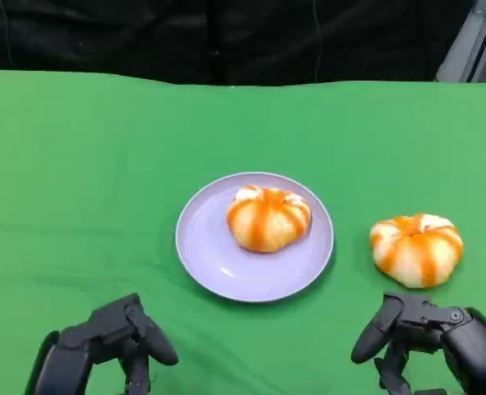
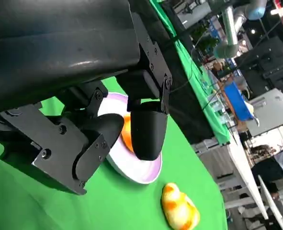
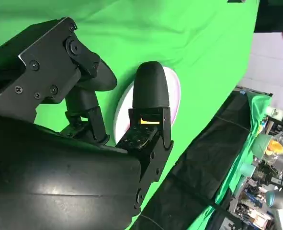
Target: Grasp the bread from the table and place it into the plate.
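A green cloth [image 1: 78,164] covers the table; behind the cloth's far edge hangs a black curtain [image 1: 144,37].

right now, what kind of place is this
Probably a robotics lab or test workshop: a table under green cloth with a black backdrop behind, and, in the left wrist view, workbenches and another robot arm.

The head view looks down from above onto the green worktop [image 1: 78,164], facing the black backdrop at its far edge. Each wrist view sits close behind its own hand, tilted, looking across the worktop. All three share the lavender plate [image 1: 218,263] [image 2: 141,175] [image 3: 172,88]; the head and left wrist views share the bun beside it [image 1: 417,248] [image 2: 179,211].
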Tool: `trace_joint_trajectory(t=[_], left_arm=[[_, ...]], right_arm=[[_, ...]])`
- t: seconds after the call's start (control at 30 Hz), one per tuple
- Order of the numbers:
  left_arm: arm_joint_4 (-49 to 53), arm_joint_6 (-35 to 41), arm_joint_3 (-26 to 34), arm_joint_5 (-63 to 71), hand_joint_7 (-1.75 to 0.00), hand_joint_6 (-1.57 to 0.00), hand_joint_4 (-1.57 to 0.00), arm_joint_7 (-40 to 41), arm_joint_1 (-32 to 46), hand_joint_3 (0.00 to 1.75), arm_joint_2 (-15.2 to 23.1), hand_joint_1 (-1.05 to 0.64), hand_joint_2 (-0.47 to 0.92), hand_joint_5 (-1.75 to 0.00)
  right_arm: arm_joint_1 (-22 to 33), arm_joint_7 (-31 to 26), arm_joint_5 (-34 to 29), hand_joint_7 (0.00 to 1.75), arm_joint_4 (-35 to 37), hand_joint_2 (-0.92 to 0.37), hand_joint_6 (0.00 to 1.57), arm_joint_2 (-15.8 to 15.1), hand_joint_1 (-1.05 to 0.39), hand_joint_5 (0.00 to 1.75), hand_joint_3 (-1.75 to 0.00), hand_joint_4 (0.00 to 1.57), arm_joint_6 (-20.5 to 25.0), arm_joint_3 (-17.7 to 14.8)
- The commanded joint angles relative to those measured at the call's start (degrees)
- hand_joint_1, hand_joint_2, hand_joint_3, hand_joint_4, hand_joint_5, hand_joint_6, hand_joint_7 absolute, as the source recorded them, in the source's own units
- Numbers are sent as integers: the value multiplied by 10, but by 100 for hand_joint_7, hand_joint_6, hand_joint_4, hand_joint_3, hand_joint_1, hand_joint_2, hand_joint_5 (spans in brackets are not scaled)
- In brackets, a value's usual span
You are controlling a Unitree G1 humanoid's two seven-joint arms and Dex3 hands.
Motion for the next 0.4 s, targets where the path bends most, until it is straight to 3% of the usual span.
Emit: trace_joint_trajectory(t=[0.03,0.4], left_arm=[[-4,3,4,-3,-150,-81,-90,5,7,156,-3,-2,27,-175],[-5,12,12,-24,-150,-80,-88,-2,4,145,-5,-3,34,-173]], right_arm=[[8,-5,-8,119,-13,-41,81,-3,4,145,-118,86,6,0],[4,-2,-8,118,-8,-41,82,-1,5,146,-118,85,6,0]])
